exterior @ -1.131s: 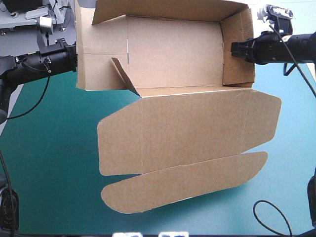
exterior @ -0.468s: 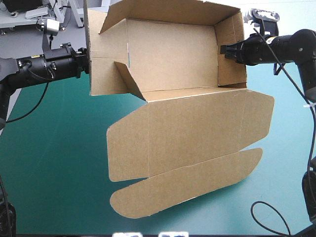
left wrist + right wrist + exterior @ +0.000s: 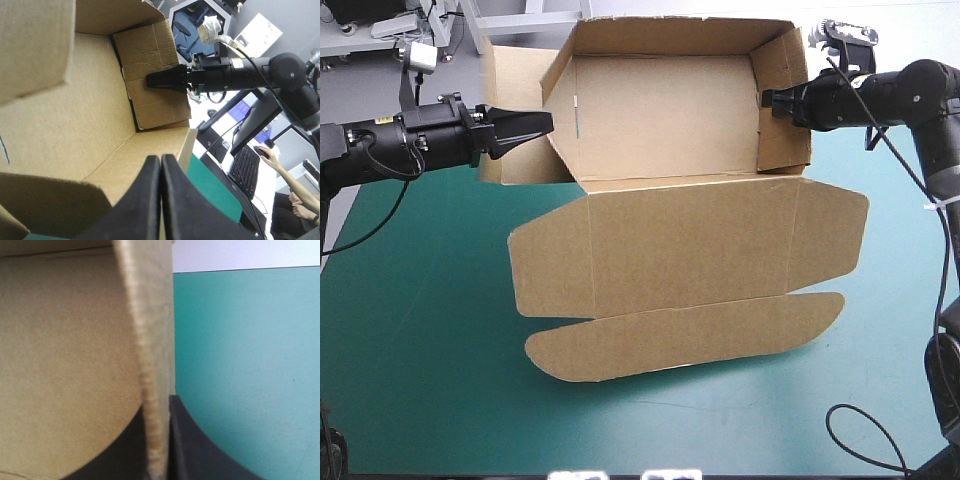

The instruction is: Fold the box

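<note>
Since the earlier frames my left gripper [image 3: 542, 123] has come out from behind the box's [image 3: 670, 110] left panel. It now sits in plain sight outside the left wall [image 3: 558, 100], its black fingers pressed together into one point. That wall stood splayed outward before and still does. The whole box has moved a little toward the table's left edge.

My right gripper [image 3: 768, 99] is in the same place, pinching the right wall [image 3: 785, 100] with the board's edge sandwiched between its fingers. From its own camera the right gripper [image 3: 159, 412] shows only that edge, one face of the box [image 3: 75, 365] and the teal-green cover [image 3: 240, 365]; everything else is cut off.

From above I cannot tell whether my left fingertip actually touches the left wall. An outer flap [image 3: 515, 75] is half hidden behind that arm.

In the left wrist view the left gripper [image 3: 160, 161] points into the open box [image 3: 75, 115] toward the right gripper [image 3: 152, 80].

The box is held up above the table, its lid [image 3: 690, 245] and tuck flap [image 3: 690, 335] hanging over the teal-green cover [image 3: 420, 330].
</note>
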